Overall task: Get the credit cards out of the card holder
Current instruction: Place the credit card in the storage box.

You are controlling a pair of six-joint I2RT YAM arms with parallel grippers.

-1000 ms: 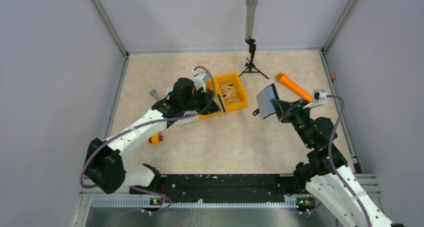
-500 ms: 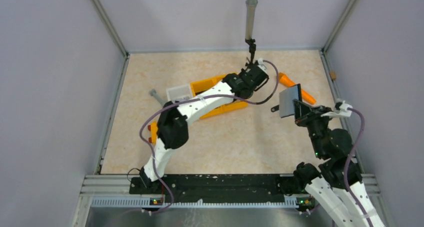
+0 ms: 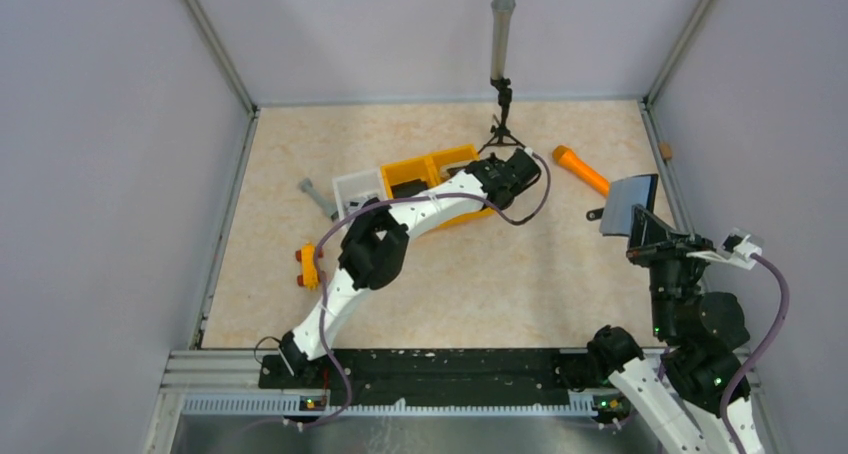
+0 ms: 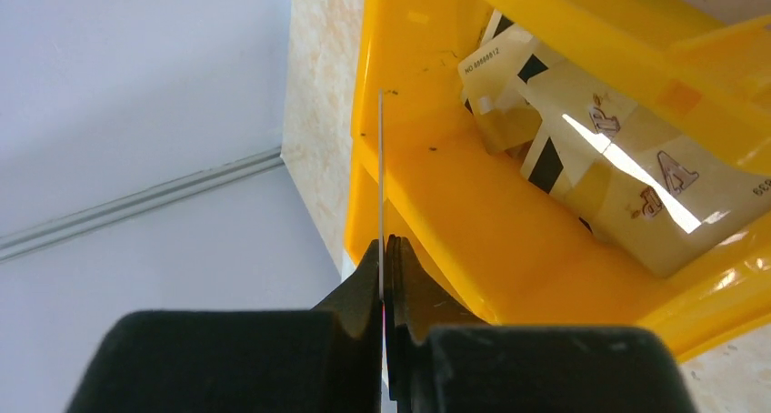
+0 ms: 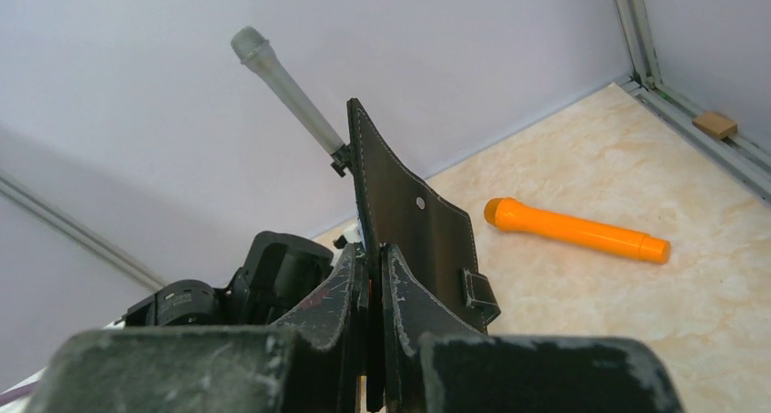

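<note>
Left gripper (image 4: 385,249): fingers pressed together, pinching one thin credit card (image 4: 381,172) that is seen edge-on and stands upright.
Held card position: over the yellow bin (image 4: 436,195), its edge lined up with the bin's left wall.
Bin contents: loose cards (image 4: 591,167), pale with black stripes and printed letters, lying overlapped in one compartment.
Right gripper (image 5: 375,258): fingers closed tight on the lower edge of the card holder (image 5: 409,213).
Card holder: held up above the right side of the tabletop (image 3: 500,284), well apart from the bin. Pale lining faces the overhead camera, black outer side with a snap and short strap (image 5: 477,290) faces the wrist camera.
Holder slots: cannot tell whether any cards sit inside.
Surroundings: orange cylinder (image 3: 580,169) lying between bin and holder; microphone on tripod (image 3: 500,34) at the far wall.
</note>
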